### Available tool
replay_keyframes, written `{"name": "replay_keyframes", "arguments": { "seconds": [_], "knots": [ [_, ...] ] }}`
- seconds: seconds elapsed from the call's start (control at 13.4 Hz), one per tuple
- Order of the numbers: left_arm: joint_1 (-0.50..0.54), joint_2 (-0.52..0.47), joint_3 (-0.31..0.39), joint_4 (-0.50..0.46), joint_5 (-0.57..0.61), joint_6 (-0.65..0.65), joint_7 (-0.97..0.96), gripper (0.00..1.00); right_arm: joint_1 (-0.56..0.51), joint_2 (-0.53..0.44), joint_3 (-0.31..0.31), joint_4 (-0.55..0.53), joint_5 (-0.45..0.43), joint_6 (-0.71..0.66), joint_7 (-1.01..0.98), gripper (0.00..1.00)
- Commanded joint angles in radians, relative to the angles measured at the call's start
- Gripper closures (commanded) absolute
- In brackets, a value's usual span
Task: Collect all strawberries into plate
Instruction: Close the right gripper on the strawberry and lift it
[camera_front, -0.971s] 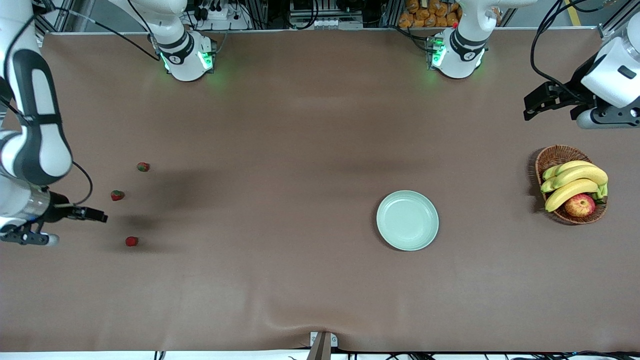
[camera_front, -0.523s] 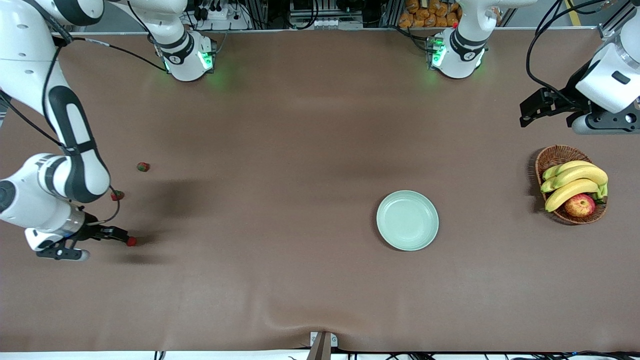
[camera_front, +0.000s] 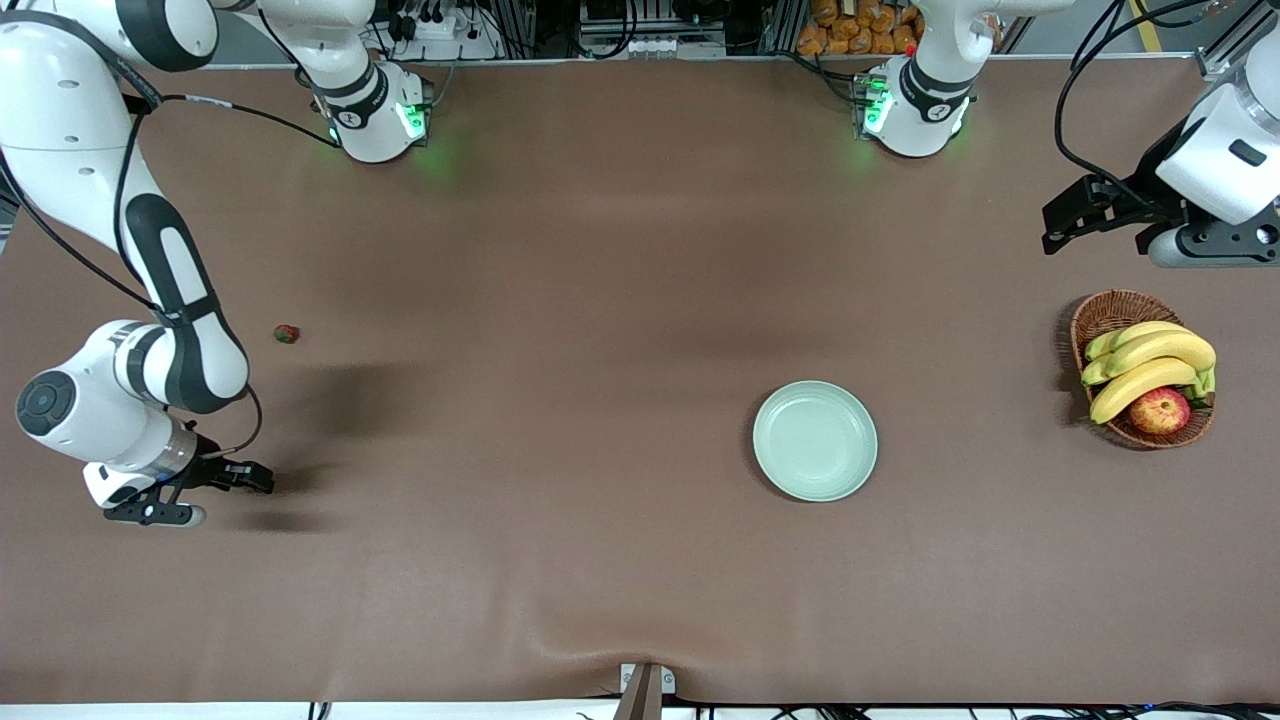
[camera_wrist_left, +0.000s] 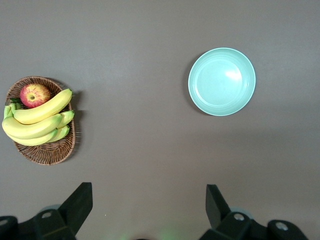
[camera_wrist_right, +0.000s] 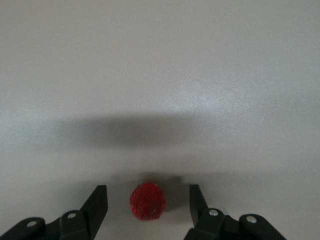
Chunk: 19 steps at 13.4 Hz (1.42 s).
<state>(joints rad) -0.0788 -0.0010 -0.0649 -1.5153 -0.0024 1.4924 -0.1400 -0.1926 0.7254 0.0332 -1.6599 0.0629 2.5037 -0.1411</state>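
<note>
Dropping lower since a second ago, the right gripper (camera_wrist_right: 148, 200) now straddles one strawberry (camera_wrist_right: 147, 201), fingers spread either side, well apart from the plate (camera_front: 815, 440) toward the right arm's end. Another strawberry (camera_front: 287, 334) lies farther back. Plate empty; pinch looks imminent. Left gripper (camera_wrist_left: 149, 200) waits, spread, high up behind the basket (camera_front: 1105, 312).

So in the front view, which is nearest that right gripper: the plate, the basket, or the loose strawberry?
From the right gripper:
1. Strawberry, close by at the right arm's end.
2. Plate, mid-table.
3. Basket, at the left arm's end.
</note>
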Motion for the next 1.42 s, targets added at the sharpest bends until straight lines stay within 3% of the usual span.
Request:
{"name": "replay_keyframes", "arguments": {
  "seconds": [0.0, 0.15, 0.3, 0.45, 0.67, 0.9, 1.34],
  "knots": [
    [0.004, -0.007, -0.004, 0.001, 0.021, -0.009, -0.004, 0.0, -0.001, 0.037, 0.002, 0.012, -0.002, 0.035, -0.005, 0.39],
    [0.005, 0.005, -0.004, 0.001, 0.018, -0.006, 0.004, 0.0, -0.001, 0.037, 0.002, 0.009, -0.002, 0.027, -0.008, 0.63],
    [0.001, 0.019, -0.004, 0.003, 0.015, 0.012, 0.004, 0.0, 0.005, 0.034, 0.002, 0.017, -0.003, 0.021, -0.005, 1.0],
    [-0.009, 0.021, -0.004, 0.004, 0.018, 0.026, 0.002, 0.0, 0.019, 0.022, 0.002, 0.025, -0.003, -0.017, 0.003, 1.0],
    [-0.009, 0.019, -0.004, 0.006, 0.021, 0.026, -0.003, 0.0, 0.027, 0.016, 0.007, 0.127, 0.0, -0.223, 0.061, 1.0],
    [-0.009, 0.021, -0.004, 0.006, 0.022, 0.026, -0.003, 0.0, 0.088, 0.009, 0.025, 0.189, 0.002, -0.405, 0.274, 1.0],
    [-0.006, 0.012, -0.004, 0.006, 0.024, 0.025, -0.001, 0.0, 0.169, 0.014, 0.212, 0.18, 0.037, -0.428, 0.731, 1.0]
  ]
}}
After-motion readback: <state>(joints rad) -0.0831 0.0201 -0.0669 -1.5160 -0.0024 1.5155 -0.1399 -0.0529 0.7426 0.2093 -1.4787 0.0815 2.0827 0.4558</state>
